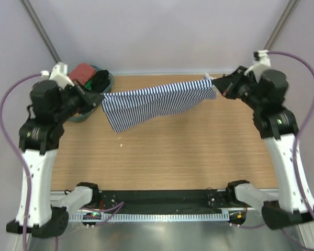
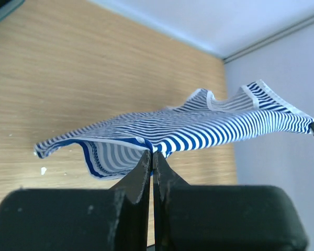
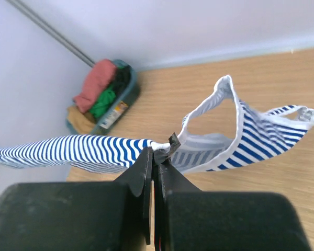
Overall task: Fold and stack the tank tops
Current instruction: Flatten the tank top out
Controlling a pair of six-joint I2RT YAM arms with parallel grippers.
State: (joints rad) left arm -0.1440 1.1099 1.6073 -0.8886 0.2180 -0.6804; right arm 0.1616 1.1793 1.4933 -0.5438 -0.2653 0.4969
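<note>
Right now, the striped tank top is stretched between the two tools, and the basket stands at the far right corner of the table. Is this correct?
One thing is wrong: the basket stands at the far left corner, as the top view shows. The striped tank top is stretched between the left tool and the right tool.

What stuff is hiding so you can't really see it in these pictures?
- Top view: the left arm covers much of the bin, so the clothes inside cannot be counted.
- Right wrist view: the red cloth is bunched up in the bin, so its shape is unclear.
- Right wrist view: the striped tank top runs off the left edge, hiding its far end.
</note>
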